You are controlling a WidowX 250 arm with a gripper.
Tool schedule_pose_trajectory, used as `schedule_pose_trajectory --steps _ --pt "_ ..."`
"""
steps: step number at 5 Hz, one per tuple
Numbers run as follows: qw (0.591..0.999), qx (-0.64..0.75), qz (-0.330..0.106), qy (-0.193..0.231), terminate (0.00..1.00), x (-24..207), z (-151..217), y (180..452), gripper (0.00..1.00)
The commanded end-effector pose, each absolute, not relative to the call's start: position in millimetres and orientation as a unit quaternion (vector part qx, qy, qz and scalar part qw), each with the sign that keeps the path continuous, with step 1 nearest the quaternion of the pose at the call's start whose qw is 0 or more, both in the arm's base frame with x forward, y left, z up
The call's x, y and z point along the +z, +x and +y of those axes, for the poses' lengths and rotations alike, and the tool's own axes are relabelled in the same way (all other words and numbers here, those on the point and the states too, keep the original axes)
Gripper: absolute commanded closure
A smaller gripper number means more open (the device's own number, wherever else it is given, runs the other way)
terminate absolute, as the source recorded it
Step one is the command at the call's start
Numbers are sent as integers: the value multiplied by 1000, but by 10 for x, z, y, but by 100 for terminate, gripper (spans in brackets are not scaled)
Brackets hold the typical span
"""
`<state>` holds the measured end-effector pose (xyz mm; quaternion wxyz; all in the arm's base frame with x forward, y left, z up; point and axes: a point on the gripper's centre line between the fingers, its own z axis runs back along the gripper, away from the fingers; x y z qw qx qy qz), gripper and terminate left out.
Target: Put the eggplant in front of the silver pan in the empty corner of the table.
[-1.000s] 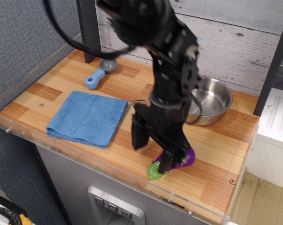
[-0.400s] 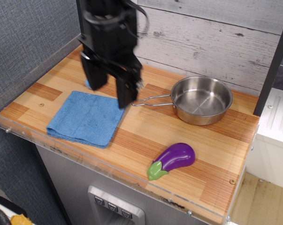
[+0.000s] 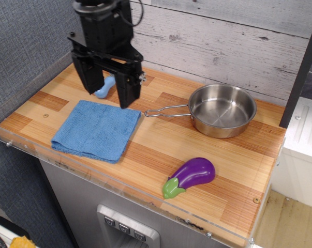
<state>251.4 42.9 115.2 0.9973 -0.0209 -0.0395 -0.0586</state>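
Note:
The purple eggplant (image 3: 192, 175) with its green stem cap lies on the wooden table (image 3: 233, 155) near the front right corner, in front of the silver pan (image 3: 221, 109). The pan stands at the back right, its wire handle pointing left. My gripper (image 3: 110, 93) is open and empty, raised over the back left of the table above the blue cloth's far edge, far from the eggplant.
A folded blue cloth (image 3: 96, 129) lies at the front left. A small grey-and-blue scoop (image 3: 105, 88) shows partly behind the gripper at the back left. A clear acrylic rim (image 3: 119, 181) edges the table's front. A plank wall stands behind.
The gripper let go of the eggplant at the front right, rose, and moved away to the back left. The eggplant stays where it was set down.

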Motion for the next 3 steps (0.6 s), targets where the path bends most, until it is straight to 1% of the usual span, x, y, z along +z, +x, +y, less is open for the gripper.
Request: schedule_pose_trajectory --steps 1,2,3 --pt "997 -59 -41 -6 0 1240 559 2478 0" --pt "997 -59 -41 -6 0 1240 559 2478 0" --pt "997 -59 -41 -6 100 1240 559 2478 0"
